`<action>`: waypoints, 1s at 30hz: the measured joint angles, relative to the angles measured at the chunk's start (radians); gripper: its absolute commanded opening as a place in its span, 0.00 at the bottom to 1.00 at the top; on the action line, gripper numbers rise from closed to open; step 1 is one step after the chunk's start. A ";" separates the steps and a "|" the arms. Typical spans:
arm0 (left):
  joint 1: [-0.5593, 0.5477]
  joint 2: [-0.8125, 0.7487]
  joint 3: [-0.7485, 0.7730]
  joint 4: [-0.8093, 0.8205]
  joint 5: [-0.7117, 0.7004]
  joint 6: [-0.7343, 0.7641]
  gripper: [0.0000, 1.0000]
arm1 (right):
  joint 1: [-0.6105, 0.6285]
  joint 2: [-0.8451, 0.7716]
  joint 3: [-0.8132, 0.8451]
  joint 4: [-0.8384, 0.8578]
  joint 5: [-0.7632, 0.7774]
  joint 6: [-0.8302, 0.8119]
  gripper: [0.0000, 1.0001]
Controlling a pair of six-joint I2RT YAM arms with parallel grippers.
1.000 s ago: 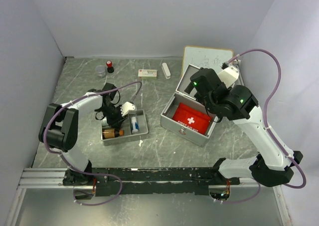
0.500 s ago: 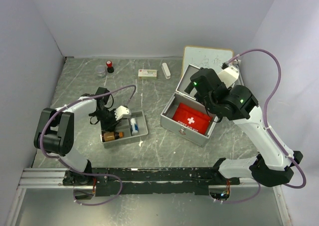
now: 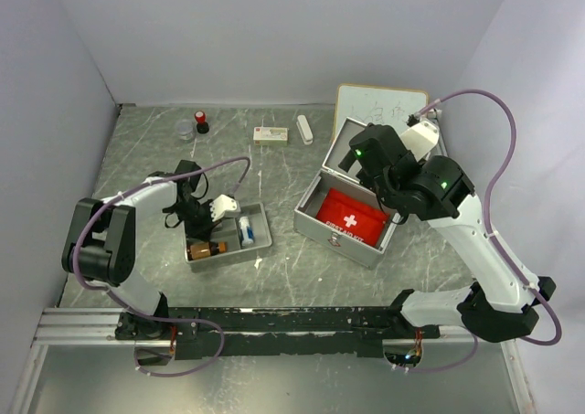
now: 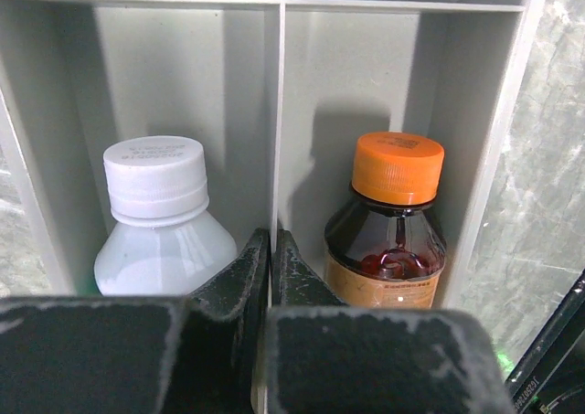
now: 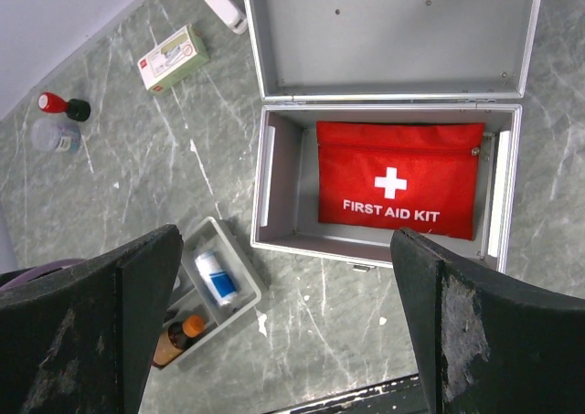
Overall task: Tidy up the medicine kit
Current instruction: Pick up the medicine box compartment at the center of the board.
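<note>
Two wrist views fill in what the overhead hides. From the left wrist, the left tool (image 4: 271,249) has its jaws pressed together at the divider of the grey tray (image 4: 55,112), and I cannot tell whether that thin wall is pinched between them. A white-capped bottle (image 4: 155,208) lies in the compartment on one side and an amber bottle with an orange cap (image 4: 393,222) on the other. Overhead, the white bottle is under the arm; a blue-and-white tube (image 3: 246,231) shows in the tray's long compartment. From the right wrist, the right tool (image 5: 285,236) hangs spread wide and empty above the medicine kit (image 5: 366,247), right of centre, lid (image 5: 393,35) laid back. A red pouch (image 5: 398,181) reading FIRST AID KIT lies inside. The surface (image 3: 292,185) is grey-green stone pattern with white veins. Along its far edge sit a small box (image 3: 271,134), a white stick (image 3: 304,129), a red-capped bottle (image 3: 200,120) and a clear jar (image 3: 186,131). A white board (image 3: 382,103) lies behind the kit. Pale walls close three sides.
</note>
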 measured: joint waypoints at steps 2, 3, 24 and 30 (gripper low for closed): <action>0.000 0.003 0.011 -0.016 0.000 0.014 0.07 | 0.000 0.000 0.000 0.000 0.000 0.000 1.00; 0.000 0.007 0.023 -0.028 0.000 0.018 0.07 | 0.000 0.000 0.000 0.000 0.000 0.000 1.00; 0.009 0.121 0.381 -0.339 0.006 0.132 0.07 | 0.000 -0.021 -0.008 0.003 0.024 -0.003 1.00; 0.011 0.216 0.592 -0.392 0.006 0.155 0.07 | -0.002 0.029 0.065 -0.006 0.068 -0.036 1.00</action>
